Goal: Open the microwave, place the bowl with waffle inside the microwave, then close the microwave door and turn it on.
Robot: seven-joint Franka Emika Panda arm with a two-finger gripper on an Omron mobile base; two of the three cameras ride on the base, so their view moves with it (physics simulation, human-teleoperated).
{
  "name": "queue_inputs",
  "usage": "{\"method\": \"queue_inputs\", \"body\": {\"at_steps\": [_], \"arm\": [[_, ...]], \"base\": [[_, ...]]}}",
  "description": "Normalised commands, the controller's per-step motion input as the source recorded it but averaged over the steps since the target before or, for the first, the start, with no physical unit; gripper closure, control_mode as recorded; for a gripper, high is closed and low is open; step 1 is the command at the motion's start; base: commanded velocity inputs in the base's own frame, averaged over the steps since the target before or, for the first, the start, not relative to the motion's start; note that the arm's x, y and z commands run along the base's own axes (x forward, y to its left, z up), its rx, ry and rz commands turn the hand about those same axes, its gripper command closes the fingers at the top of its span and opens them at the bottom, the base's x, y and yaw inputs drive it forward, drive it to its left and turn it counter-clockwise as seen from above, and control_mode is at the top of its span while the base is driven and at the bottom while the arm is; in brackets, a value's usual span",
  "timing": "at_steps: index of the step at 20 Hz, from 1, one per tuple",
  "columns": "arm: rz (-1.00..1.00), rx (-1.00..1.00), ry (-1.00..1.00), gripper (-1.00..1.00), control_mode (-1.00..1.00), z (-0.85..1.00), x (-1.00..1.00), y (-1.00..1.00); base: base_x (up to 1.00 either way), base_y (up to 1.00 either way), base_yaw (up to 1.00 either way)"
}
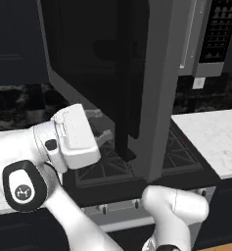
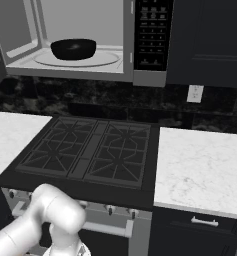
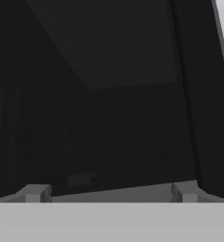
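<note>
The microwave (image 2: 127, 40) stands open above the stove, its pale cavity in plain sight. On the round turntable inside rests the black bowl (image 2: 73, 49); the waffle is hidden behind the bowl's rim. The microwave door (image 1: 159, 73) is swung far out, dark glass toward me, with its black bar handle (image 1: 132, 98) hanging near the free edge. My gripper (image 1: 102, 128) hovers low beside the door's outer face, just left of the handle, open and holding nothing. In the hand view the fingertips (image 3: 35, 193) stand wide apart in front of dark glass (image 3: 123, 118).
A black gas stove (image 2: 90, 150) lies under the microwave, with white marble counter (image 2: 205, 165) on its right and more counter (image 2: 10, 135) on its left. The black button panel (image 2: 152, 35) is at the microwave's right. Dark cabinets (image 2: 210, 40) flank it.
</note>
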Motion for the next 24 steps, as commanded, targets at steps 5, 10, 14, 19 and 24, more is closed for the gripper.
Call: {"method": "queue_inputs", "body": {"at_steps": [5, 10, 14, 19, 24], "arm": [[0.11, 0.05, -0.03, -1.0, -1.0, 0.0, 0.0, -0.98], [0.22, 0.08, -0.03, -1.0, -1.0, 0.0, 0.06, -0.86], [0.29, 0.08, -0.01, -1.0, -1.0, 0.0, 0.3, -0.67], [0.32, 0.07, 0.0, -1.0, -1.0, 0.0, 0.39, -0.52], [0.33, 0.06, 0.0, -1.0, -1.0, 0.0, 0.41, -0.44]], "base": [[0.0, 0.0, 0.0], [0.0, 0.0, 0.0], [0.0, 0.0, 0.0], [0.0, 0.0, 0.0], [0.0, 0.0, 0.0]]}}
